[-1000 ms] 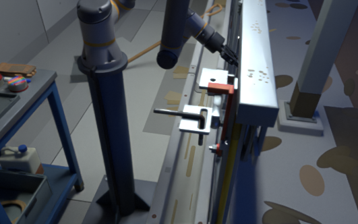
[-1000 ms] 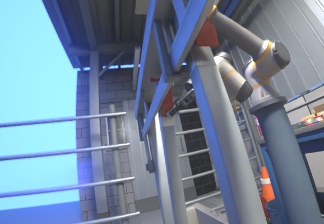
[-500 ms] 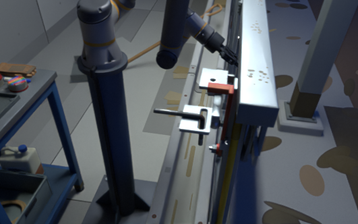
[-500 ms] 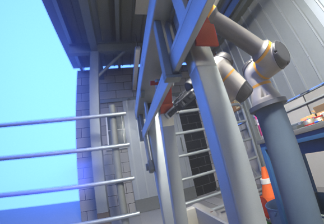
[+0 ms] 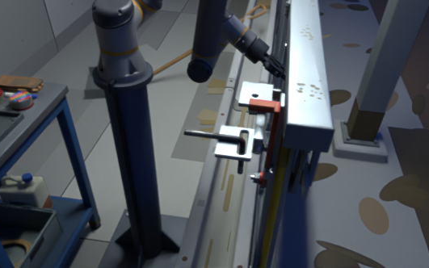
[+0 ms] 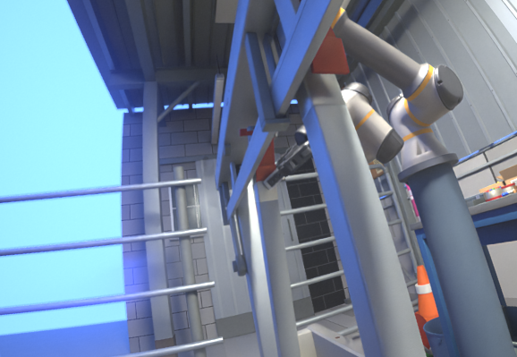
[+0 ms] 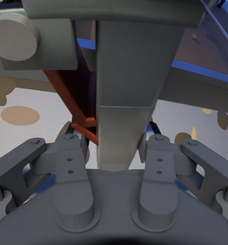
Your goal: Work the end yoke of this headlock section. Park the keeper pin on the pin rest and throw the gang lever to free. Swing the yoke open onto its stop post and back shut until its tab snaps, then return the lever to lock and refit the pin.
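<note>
The gang lever (image 7: 124, 103) is mostly hidden in the side camera behind the top rail (image 5: 305, 76); in the wrist camera it is a grey bar running between my fingers. The dark L-shaped keeper pin (image 5: 222, 138) lies in the slotted pin rest (image 5: 236, 142), its handle pointing left. Above it is the empty bracket plate with a hole (image 5: 256, 93). The red yoke frame (image 5: 270, 125) hangs beside the rail end, with a red tab (image 5: 258, 177) at its foot. My gripper (image 5: 276, 68) (image 6: 286, 165) (image 7: 113, 156) is up at the rail, open around the gang lever.
A grey support column (image 5: 383, 68) stands behind the rail on a floor plate. My arm's pedestal (image 5: 131, 161) stands left of the headlock. A blue cart (image 5: 16, 133) with tools and a jug (image 5: 22, 189) stands at far left. An orange cone (image 6: 425, 291) stands low at the right.
</note>
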Available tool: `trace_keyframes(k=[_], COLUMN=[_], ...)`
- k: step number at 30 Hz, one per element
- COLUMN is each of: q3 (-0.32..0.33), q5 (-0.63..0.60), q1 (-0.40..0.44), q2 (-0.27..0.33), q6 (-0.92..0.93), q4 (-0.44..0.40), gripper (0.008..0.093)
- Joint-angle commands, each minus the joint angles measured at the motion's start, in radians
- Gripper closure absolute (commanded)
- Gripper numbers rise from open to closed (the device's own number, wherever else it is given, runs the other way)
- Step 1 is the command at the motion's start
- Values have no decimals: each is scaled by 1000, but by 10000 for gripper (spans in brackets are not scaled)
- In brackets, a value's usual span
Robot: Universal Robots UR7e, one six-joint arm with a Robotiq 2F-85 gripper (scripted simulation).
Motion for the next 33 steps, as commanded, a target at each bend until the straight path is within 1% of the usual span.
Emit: trace_keyframes(k=[1,13,33], q3=[-5,-2,14], q5=[18,22,52], q1=[4,0,-34], q2=[2,0,-10], q6=[0,-2,-17], q4=[9,8,1], gripper=[934,934,934])
